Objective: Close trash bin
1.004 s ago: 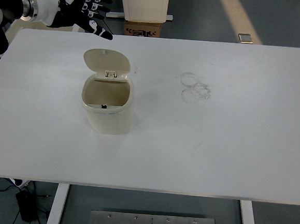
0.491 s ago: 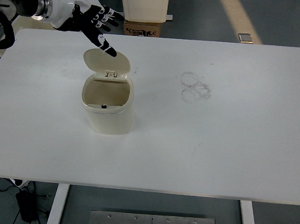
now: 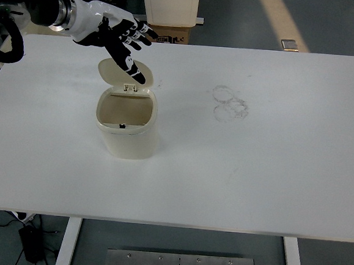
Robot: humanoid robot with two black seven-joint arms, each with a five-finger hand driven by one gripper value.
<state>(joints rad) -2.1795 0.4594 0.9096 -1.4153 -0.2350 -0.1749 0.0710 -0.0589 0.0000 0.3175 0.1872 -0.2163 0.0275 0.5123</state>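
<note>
A cream trash bin (image 3: pixel 127 127) is seen standing upright on the left half of the white table (image 3: pixel 272 164), well back from the near edge. Its lid (image 3: pixel 120 73) is swung up and back on the hinge at the far side of the rim, so the mouth is left open and the pale brown inside wall can be seen. A small dark catch is visible at the front of the rim.

The left hand (image 3: pixel 111 35) is held above and just behind the raised lid, reached in from the upper left corner on a black arm with a metal wrist ring. The back of the hand is covered in a white shell; the fingers (image 3: pixel 135 34) are black with white marks and are spread apart and stretched out, nothing being held in them. One digit — the lowest in the picture — is pointed down toward the lid, and its tip (image 3: pixel 139 78) is seen over the lid's right part; whether it touches the lid cannot be told from this view.

To the right of the bin, near the table's middle, faint grey ring-shaped smudges (image 3: pixel 230 103) are marked on the surface. Beyond the far edge a white box-like unit (image 3: pixel 170 3) is set on the floor with a brown carton (image 3: pixel 169 34) in front of it. Under the near edge, a white table leg (image 3: pixel 68 243) and a black cable are seen.
</note>
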